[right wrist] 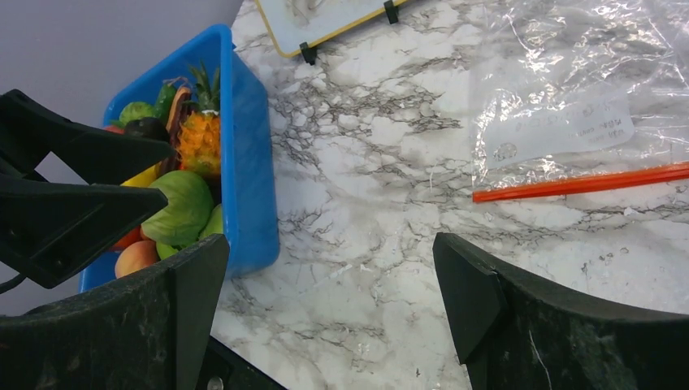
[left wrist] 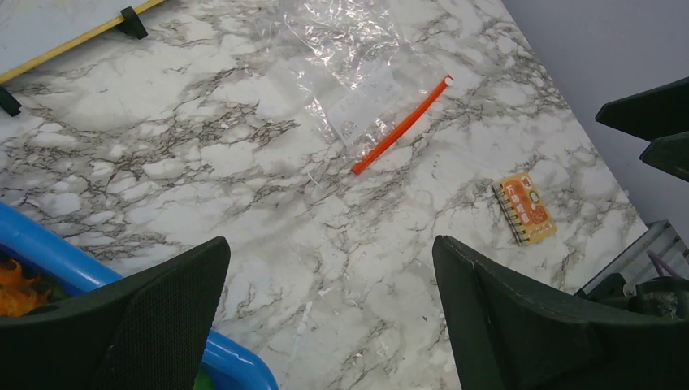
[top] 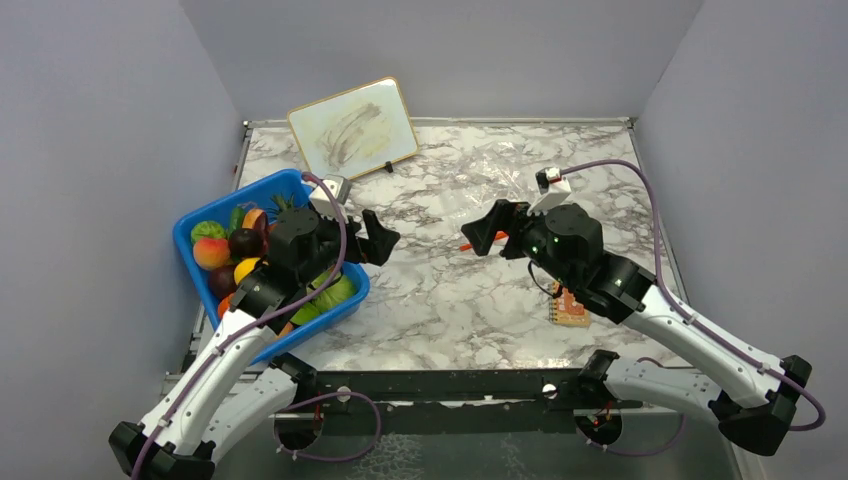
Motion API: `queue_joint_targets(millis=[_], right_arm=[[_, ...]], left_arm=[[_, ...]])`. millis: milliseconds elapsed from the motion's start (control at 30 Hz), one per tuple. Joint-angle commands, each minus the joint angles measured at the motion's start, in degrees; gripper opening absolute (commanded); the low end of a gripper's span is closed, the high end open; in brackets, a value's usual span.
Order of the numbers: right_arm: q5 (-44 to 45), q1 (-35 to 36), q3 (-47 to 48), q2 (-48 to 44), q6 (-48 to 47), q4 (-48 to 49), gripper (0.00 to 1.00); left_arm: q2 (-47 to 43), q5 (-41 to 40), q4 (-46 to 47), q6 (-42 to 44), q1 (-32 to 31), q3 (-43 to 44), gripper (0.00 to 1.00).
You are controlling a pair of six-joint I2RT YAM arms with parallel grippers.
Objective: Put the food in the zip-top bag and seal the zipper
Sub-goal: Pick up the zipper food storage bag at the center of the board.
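- Top external view: the zip-top bag (top: 500, 190) lies flat on the marble tabletop (top: 430, 300), right of centre. It is clear and crinkly, and hard to pick out against the marble veins.
- Right wrist view: the bag shows glare and creases, with a white label (right wrist: 569, 130) near its rim.
- The zipper (right wrist: 585, 183) is a thin, straight orange-red strip along the bag's edge nearest the arms. Cannot tell if it is sealed.
- The food (top: 235, 250) is piled in the blue tub (top: 345, 300) at the left edge of the tabletop, well apart from the bag.
- The pieces are small and glossy. There is a pineapple (right wrist: 199, 138) with spiky green leaves, a round green piece, a peach-orange one, a yellow one and a dark purple one.
- The left pincer (top: 383, 240) has its jaws spread wide and holds nothing. It hovers over the tabletop just beside the tub's right rim.
- The right pincer (top: 483, 235) also has its jaws spread wide and holds nothing. It hovers near the zipper's left end.
- A whiteboard (top: 352, 128) leans at the back, and a small orange notebook (top: 570, 308) lies beside the right arm.
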Motion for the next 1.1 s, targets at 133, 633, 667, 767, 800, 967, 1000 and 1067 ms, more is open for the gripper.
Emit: queue_joint_targets(millis=[133, 633, 667, 767, 800, 967, 1000, 1067], right_arm=[[1.9, 0.4, -1.5, -0.8, 1.0, 1.4, 1.0], [3.2, 0.5, -0.7, 8.4, -6.9, 3.1, 0.98], [2.8, 0.5, 0.0, 10.4, -7.4, 2.5, 0.97], [2.8, 0.5, 2.7, 17.2, -7.8, -0.2, 0.93], [3.0, 0.5, 3.0, 18.8, -8.0, -0.5, 0.89], [7.4, -0.2, 4.2, 25.0, -5.1, -1.4, 0.7], [7.4, -0.6, 4.4, 25.8, -4.4, -1.3, 0.67], [7.0, -2.0, 4.6, 26.9, -3.2, -0.1, 0.61]], left_arm=[[-2.4, -2.2, 1.1, 0.9, 0.4, 0.0, 1.0], [-4.1, -4.9, 2.0, 2.0, 0.4, -4.3, 1.0], [-4.3, -4.5, 2.4, 2.1, 0.4, -4.7, 1.0], [-4.5, -3.2, 2.9, 2.9, 0.4, -5.2, 1.0], [-4.6, -3.2, 3.2, 3.0, 0.3, -5.6, 1.0], [-5.3, -3.3, 3.9, 3.8, 0.4, -6.8, 1.0], [-5.8, -3.3, 4.0, 3.9, 0.4, -7.0, 1.0], [-6.7, -3.5, 4.3, 4.5, 0.4, -7.4, 1.0]])
